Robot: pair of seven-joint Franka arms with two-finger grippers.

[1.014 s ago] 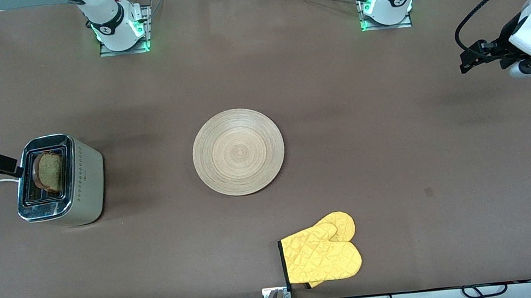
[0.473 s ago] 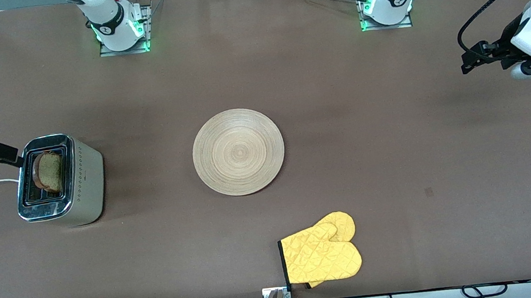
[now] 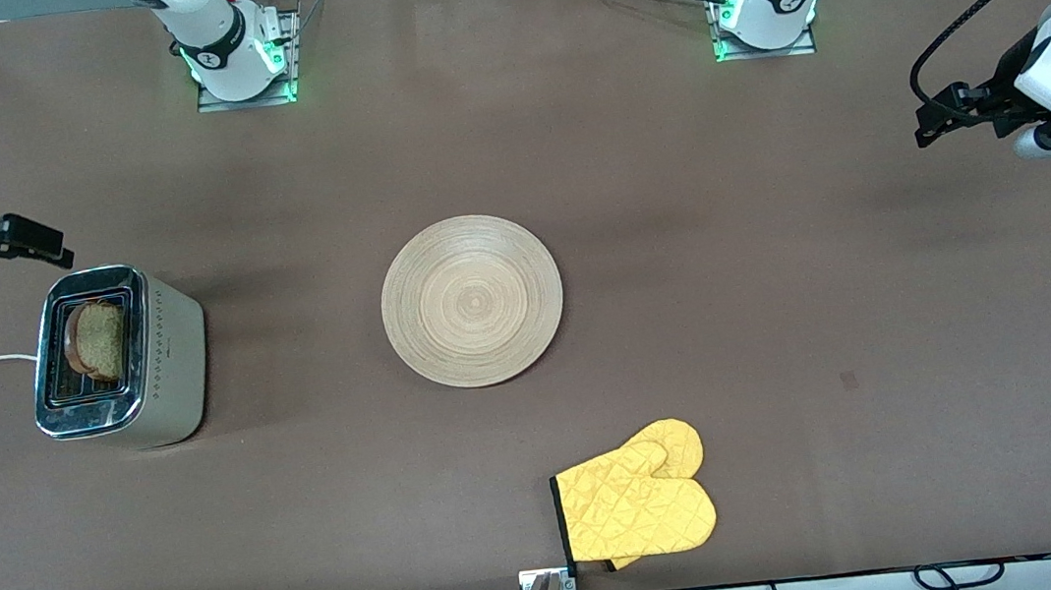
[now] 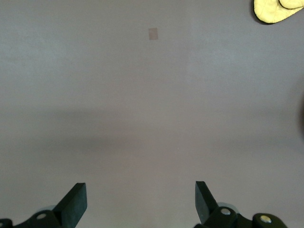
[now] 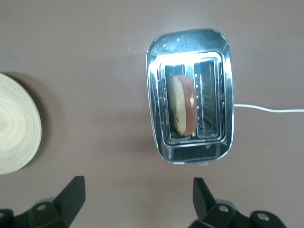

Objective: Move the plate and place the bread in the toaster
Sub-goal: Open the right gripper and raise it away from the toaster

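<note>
Right gripper (image 3: 35, 247) has shifted high over the toaster (image 3: 117, 356) toward the bench's base edge, jaws apart, empty. Bread (image 3: 100, 341) sits in a slot; toaster near the right arm's end. Plate (image 3: 472, 299) mid-bench. Left gripper (image 3: 936, 121) waits open at its end. Task looks finished; next, just retract. Mitt (image 3: 637, 505) at camera edge.

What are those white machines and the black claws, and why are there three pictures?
They are two robot arms bolted to a table. One picture looks down from a high camera; the other two come from cameras on the arms' wrists, so you see each arm's own claws. The right gripper hangs open over the toaster, which has bread in one slot. The left gripper hangs open over bare table and waits. A wooden plate lies in the middle, with a yellow oven mitt nearer the high camera. Neither claw holds anything.
</note>
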